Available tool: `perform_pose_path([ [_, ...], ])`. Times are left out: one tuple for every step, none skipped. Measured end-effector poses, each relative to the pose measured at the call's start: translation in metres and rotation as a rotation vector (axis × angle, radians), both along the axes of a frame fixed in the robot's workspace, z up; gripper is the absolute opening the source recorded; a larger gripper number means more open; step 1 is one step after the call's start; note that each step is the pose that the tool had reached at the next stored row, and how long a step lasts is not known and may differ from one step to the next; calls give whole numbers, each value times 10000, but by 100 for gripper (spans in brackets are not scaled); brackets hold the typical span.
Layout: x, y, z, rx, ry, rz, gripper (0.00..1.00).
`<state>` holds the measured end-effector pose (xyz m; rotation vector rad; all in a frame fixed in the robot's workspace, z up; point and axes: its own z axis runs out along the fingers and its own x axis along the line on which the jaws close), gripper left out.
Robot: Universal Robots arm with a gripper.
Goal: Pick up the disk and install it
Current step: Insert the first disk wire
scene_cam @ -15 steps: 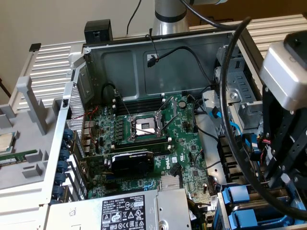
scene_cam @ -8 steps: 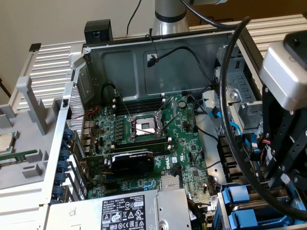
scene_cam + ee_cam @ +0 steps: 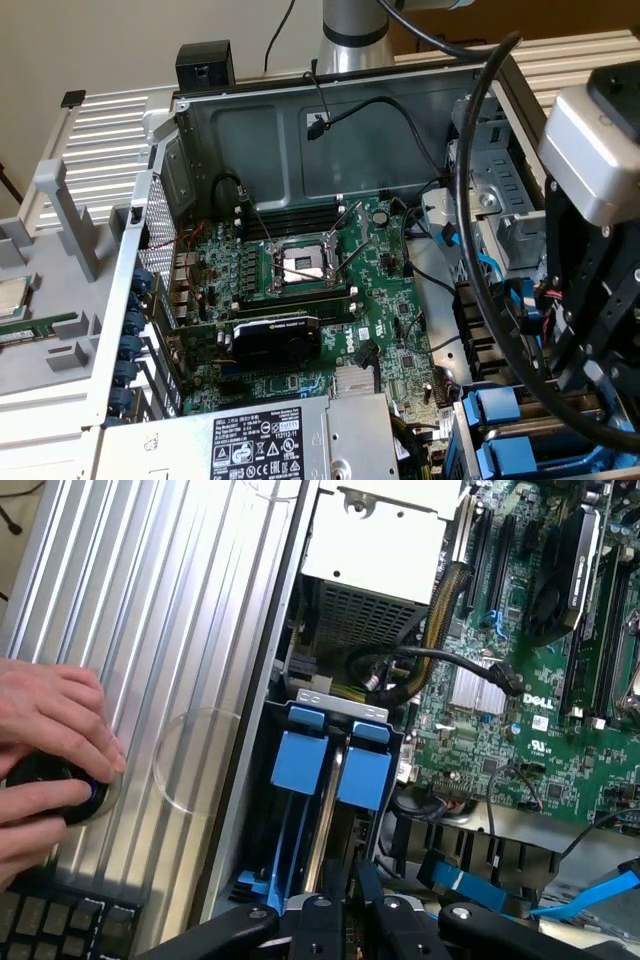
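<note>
At the exterior view's left, a grey plastic tray (image 3: pixel 60 380) lies on the desk beside the open grey metal computer case (image 3: pixel 300 130). In the middle of the case lies the green motherboard (image 3: pixel 300 300). At the exterior view's right is the drive bay, where the silver-metal disk in its bright blue plastic carrier (image 3: pixel 300 762) stands on edge beside a second blue plastic carrier (image 3: pixel 365 775); which of the pair is which is hard to say. The tool (image 3: pixel 360 925) hangs just above them, its jaws drawn almost together, seemingly with nothing between. Seating the disk well probably calls for a straight, square push along the rails, keeping off the light blue flat cable (image 3: pixel 590 895) nearby.
</note>
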<state>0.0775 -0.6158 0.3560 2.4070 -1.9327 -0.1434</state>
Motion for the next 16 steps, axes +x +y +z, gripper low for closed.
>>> perform_pose_path([
  [0,0,-1,-1,7,-4,17],
  [-1,0,-2,-1,19,-12,17],
  [-1,1,-2,-3,40,-25,17],
  [0,1,-4,-5,65,-46,17],
  [0,0,-6,-4,91,-73,17],
  [-1,0,-7,-5,114,-106,17],
  [-1,1,-8,-4,129,-142,17],
  [0,1,-9,-3,143,-193,17],
  [0,1,-9,-3,154,-253,17],
  [0,1,-9,-4,163,-322,17],
  [0,1,-9,-3,171,-402,17],
  [0,1,-9,-4,178,-493,17],
  [0,1,-9,-2,184,-592,17],
  [0,0,-9,-2,192,-701,17],
  [0,1,-9,-1,199,-802,17],
  [0,1,-10,0,207,-900,17],
])
